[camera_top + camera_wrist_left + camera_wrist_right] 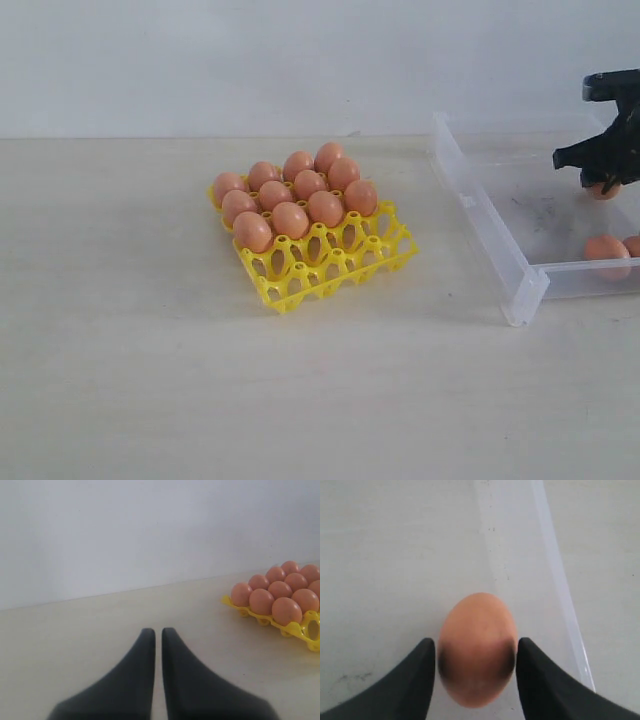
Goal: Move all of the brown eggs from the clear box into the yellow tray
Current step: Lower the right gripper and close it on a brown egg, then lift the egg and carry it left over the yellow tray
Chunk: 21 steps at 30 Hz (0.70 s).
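Right wrist view: egg (476, 647) along jaws

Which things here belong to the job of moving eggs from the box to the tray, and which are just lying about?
Belong: eggs, yellow tray, clear box, right gripper closed on one egg.
Not in use: left gripper, shut above the table; back wall.

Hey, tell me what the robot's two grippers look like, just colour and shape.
Both are plain matte black. The left gripper has two smooth fingers, broad at the base and tapering to rounded tips. The right gripper has the same tapered black fingers, and in the exterior view its body looks dark and angular. No cables, labels or markings show.
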Each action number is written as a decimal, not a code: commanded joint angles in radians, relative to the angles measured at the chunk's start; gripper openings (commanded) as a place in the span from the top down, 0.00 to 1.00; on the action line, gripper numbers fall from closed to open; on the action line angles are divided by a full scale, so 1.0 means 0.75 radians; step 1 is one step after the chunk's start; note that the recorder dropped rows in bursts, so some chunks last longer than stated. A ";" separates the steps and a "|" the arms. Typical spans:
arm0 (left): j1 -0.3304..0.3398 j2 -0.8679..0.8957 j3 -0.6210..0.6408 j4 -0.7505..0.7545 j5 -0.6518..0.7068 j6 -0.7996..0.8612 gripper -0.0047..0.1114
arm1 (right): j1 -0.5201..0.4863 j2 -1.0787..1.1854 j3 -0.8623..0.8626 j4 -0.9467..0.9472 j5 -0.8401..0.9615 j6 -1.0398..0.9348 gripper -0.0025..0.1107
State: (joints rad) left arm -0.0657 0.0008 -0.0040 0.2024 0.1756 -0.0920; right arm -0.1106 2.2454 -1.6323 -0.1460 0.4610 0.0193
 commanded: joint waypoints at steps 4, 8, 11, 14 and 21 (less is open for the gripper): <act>-0.007 -0.001 0.005 -0.003 -0.004 -0.007 0.93 | -0.012 0.007 -0.010 0.005 -0.065 0.076 0.60; -0.007 -0.001 0.005 -0.003 -0.004 -0.007 0.93 | -0.012 0.122 -0.090 0.010 0.023 0.104 0.46; -0.007 -0.001 0.005 -0.003 -0.004 -0.007 0.93 | -0.012 0.173 -0.124 0.010 0.004 0.106 0.54; -0.007 -0.001 0.005 -0.003 -0.004 -0.007 0.93 | -0.012 0.176 -0.124 0.010 -0.048 0.106 0.68; -0.007 -0.001 0.005 -0.003 -0.004 -0.007 0.93 | -0.012 0.179 -0.120 0.045 -0.123 0.091 0.98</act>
State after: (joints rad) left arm -0.0657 0.0008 -0.0040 0.2024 0.1756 -0.0920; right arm -0.1106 2.3655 -1.7305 -0.1356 0.3875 0.0990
